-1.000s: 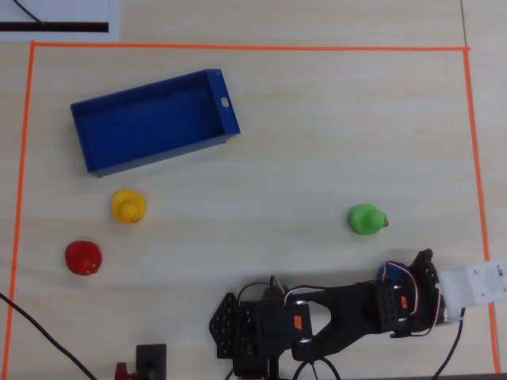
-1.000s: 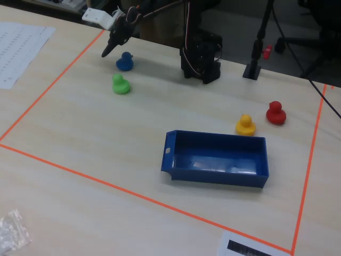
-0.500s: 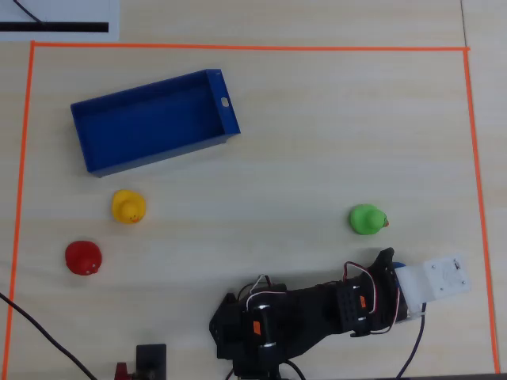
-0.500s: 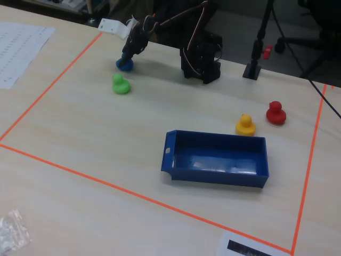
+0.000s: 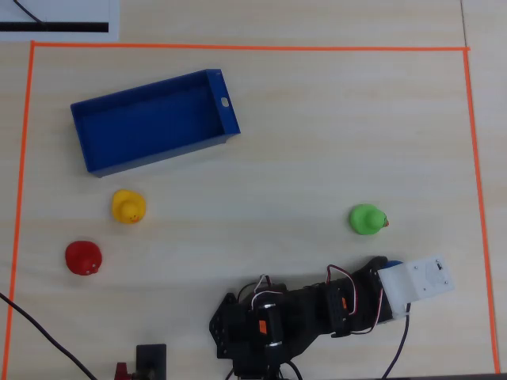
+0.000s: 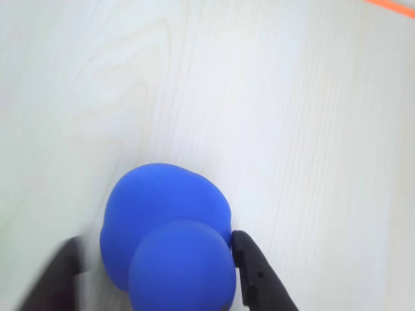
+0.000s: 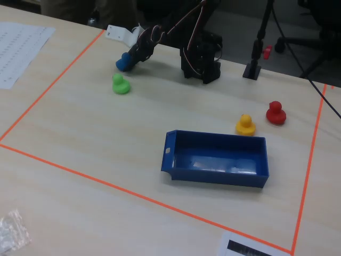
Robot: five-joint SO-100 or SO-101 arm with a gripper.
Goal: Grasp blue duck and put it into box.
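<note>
The blue duck (image 6: 170,243) is bracketed by the gripper (image 6: 155,272) on the table (image 6: 292,129), jaws either side; whether it's actually clamped can't be told. Box (image 5: 150,123) sits well apart.

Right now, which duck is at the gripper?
The blue duck, sitting between the gripper fingers. The green duck is close by but clear of it; the yellow duck and red duck sit far across the table.

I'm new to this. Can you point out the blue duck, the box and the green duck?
blue duck (image 6: 165,217), wrist view, on its body.
box (image 5: 162,154), overhead view, on its near wall.
green duck (image 5: 365,219), overhead view, on its body.
</note>
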